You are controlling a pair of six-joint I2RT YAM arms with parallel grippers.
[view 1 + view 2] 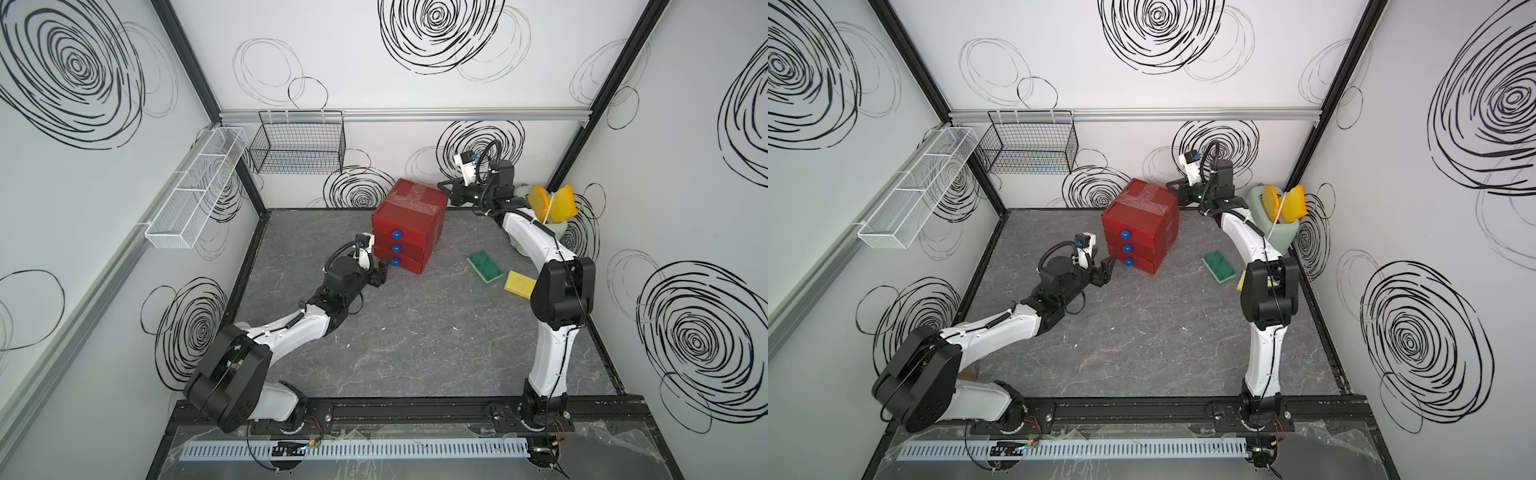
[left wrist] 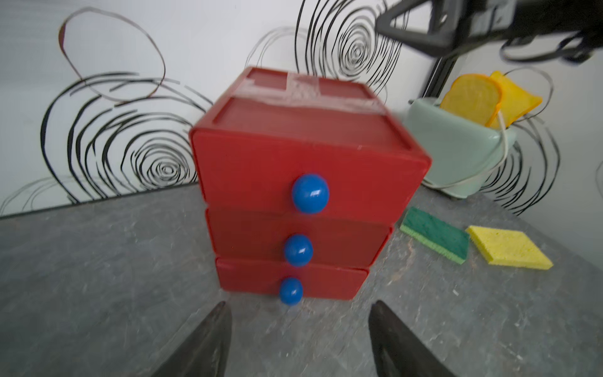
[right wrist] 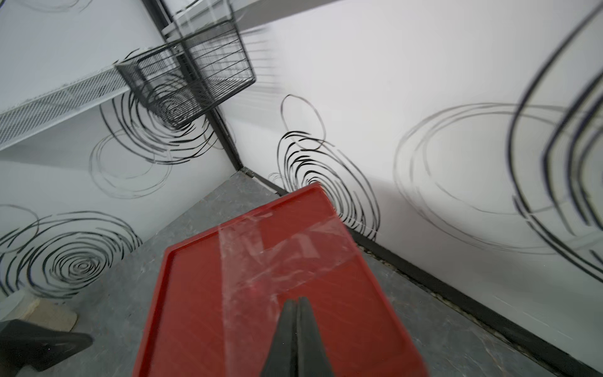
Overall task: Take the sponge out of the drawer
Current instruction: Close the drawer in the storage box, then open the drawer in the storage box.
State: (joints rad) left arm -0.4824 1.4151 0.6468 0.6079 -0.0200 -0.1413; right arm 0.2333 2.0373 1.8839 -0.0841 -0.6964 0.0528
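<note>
Left hand, jaws wide, before lowest blue knob, seemingly apart.

Both top views look steeply down on the table; wrist cameras closely share the drawer unit, the right seemingly from above.

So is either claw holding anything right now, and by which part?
Nothing is held. The left gripper is open, just short of the bottom knob. The right gripper is shut on nothing, above the top of the drawers.
</note>
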